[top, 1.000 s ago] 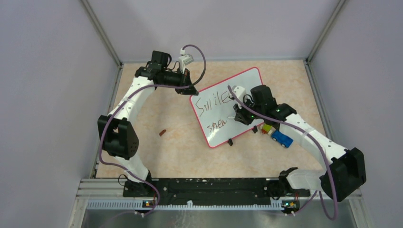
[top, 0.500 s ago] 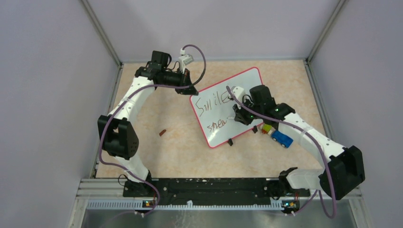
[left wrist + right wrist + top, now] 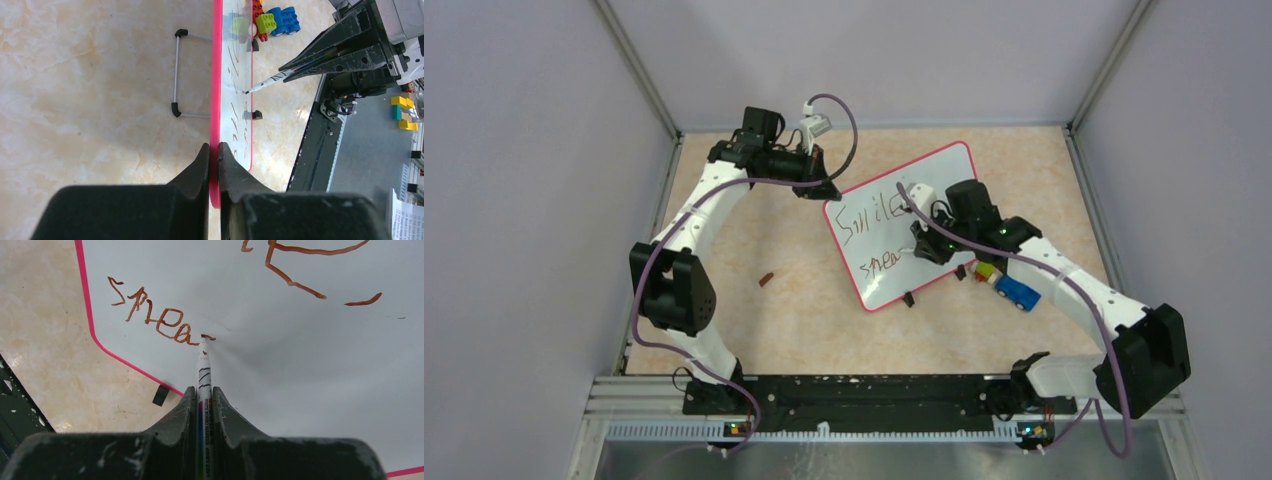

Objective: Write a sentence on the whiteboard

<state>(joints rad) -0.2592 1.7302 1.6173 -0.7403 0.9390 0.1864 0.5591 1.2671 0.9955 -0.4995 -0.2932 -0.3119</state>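
The whiteboard (image 3: 944, 175) lies tilted on the table, white with a red-pink rim. It bears the sentence (image 3: 874, 215) in brownish-red: "Smile" above, "sprea" (image 3: 155, 315) below, with a short fresh stroke after the "a". My left gripper (image 3: 827, 192) is shut on the board's far-left rim (image 3: 216, 100), which shows edge-on in the left wrist view. My right gripper (image 3: 924, 248) is shut on a white whiteboard marker (image 3: 204, 375). The marker's tip touches the board just right of "sprea". The marker also shows in the left wrist view (image 3: 265, 82).
A toy block car (image 3: 1016, 291) with yellow, red and blue bricks sits just right of the board, under my right arm. A small brown piece (image 3: 767, 279) lies on the table left of the board. The board's wire stand (image 3: 176, 75) shows behind it.
My right gripper has shifted slightly left with the marker over the second line. The left arm and the board have not moved.
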